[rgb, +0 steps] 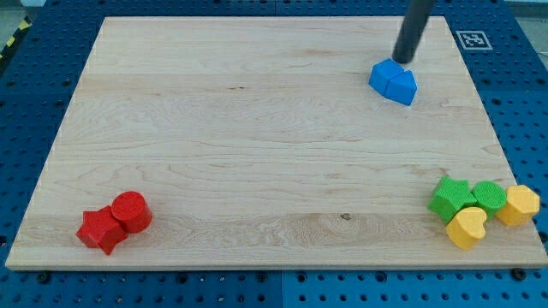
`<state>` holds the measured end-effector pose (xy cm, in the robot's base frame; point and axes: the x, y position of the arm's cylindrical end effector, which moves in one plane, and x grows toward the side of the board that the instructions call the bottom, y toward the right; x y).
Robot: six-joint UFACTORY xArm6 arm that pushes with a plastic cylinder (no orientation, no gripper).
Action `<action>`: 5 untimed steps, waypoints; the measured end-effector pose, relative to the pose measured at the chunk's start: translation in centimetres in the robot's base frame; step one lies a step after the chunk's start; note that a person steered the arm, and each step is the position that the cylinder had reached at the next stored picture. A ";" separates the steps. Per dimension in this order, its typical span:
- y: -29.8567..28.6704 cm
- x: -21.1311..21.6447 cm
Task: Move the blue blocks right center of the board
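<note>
Two blue blocks (pixel 394 82) sit pressed together as one cluster in the upper right part of the wooden board (pixel 257 128); their separate shapes are hard to make out. My tip (pixel 402 61) is at the cluster's top edge, touching or nearly touching it, with the dark rod rising toward the view's top.
A red star-like block (pixel 101 229) and a red cylinder (pixel 131 211) sit together at the bottom left. At the bottom right are a green star-like block (pixel 450 198), a green cylinder (pixel 488 196), a yellow heart-like block (pixel 467 228) and a yellow hexagon-like block (pixel 521 205). A marker tag (pixel 471 39) lies off the top right corner.
</note>
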<state>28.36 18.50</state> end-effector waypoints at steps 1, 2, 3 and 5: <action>-3.4 -1.0; -3.5 1.5; -1.0 3.7; 2.0 4.3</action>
<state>32.66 20.46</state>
